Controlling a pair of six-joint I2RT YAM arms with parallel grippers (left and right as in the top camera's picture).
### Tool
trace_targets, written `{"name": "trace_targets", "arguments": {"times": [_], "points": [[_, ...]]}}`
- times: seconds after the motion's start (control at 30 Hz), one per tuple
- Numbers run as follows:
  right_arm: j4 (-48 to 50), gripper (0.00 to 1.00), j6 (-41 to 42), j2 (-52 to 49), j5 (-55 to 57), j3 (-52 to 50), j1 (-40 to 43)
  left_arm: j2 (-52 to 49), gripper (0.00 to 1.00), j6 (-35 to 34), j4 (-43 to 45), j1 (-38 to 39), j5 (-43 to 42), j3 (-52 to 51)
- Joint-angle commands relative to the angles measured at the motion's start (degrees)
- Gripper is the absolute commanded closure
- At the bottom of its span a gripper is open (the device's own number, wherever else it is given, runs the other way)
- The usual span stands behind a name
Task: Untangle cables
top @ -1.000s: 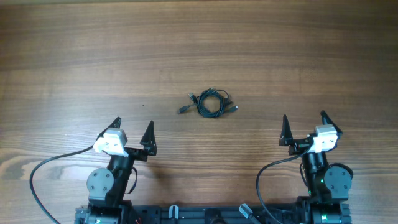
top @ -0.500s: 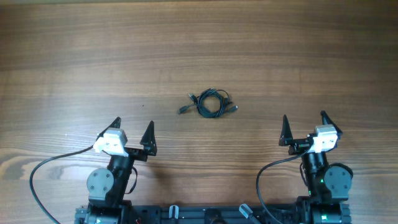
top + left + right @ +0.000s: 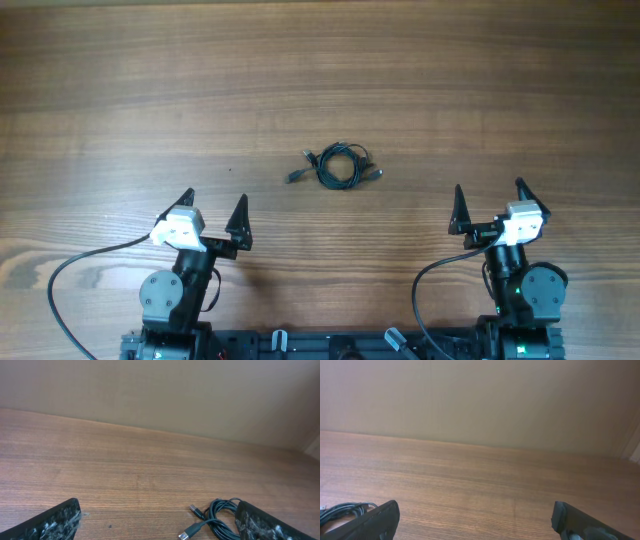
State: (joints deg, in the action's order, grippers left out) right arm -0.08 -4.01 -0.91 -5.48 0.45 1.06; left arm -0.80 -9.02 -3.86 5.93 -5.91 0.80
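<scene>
Overhead, coiled cables [image 3: 340, 166] on table [image 3: 150, 90], left claw [image 3: 214, 196] spread, right claw [image 3: 488, 186] spread

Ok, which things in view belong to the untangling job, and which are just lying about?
Job: cables, one tangled bundle mid-table; left gripper, open and empty; right gripper, open and empty.
Not the job: wooden table; thick black arm leads looping near the robot bases.

The right gripper [image 3: 477, 521] is recorded with jaws spread wide and empty above the wooden table [image 3: 485, 477], the cables [image 3: 341, 510] lying coiled just beside its left jaw, a plain wall [image 3: 480, 400] behind.
</scene>
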Motion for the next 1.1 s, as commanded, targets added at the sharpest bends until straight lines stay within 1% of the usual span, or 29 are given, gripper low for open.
{"name": "trace_targets", "arguments": {"times": [0.0, 0.53, 0.57, 0.63, 0.67, 0.7, 0.77, 0.93, 1.07], "points": [[0.2, 0.00, -0.5, -0.2, 0.8, -0.1, 0.1, -0.1, 0.00, 1.3, 0.0, 0.1, -0.7, -0.5], [0.2, 0.00, -0.5, -0.2, 0.8, -0.1, 0.1, -0.1, 0.00, 1.2, 0.1, 0.0, 0.5, -0.5], [0.2, 0.00, -0.5, -0.2, 0.8, -0.1, 0.1, -0.1, 0.00, 0.9, 0.7, 0.1, -0.6, -0.5], [0.2, 0.00, -0.5, -0.2, 0.8, -0.1, 0.1, -0.1, 0.00, 0.9, 3.4, 0.1, -7.4, -0.4], [0.2, 0.00, -0.4, -0.2, 0.8, -0.1, 0.1, -0.1, 0.00, 0.9, 3.4, 0.1, -10.2, 0.4], [0.2, 0.00, -0.4, -0.2, 0.8, -0.1, 0.1, -0.1, 0.00, 0.4, 2.5, 0.1, -11.6, 1.6], [0.2, 0.00, -0.4, -0.2, 0.8, -0.1, 0.1, -0.1, 0.00, -2.0, 0.5, 0.1, -11.4, 3.9], [0.2, 0.00, -0.4, -0.2, 0.8, -0.1, 0.1, -1.5, 0.00, -1.9, -7.4, 0.1, -11.4, 12.3], [0.2, 0.00, -0.5, -0.2, 0.8, -0.1, 0.1, -8.0, 0.00, -2.4, -15.5, 0.1, -11.6, 21.4]]}}
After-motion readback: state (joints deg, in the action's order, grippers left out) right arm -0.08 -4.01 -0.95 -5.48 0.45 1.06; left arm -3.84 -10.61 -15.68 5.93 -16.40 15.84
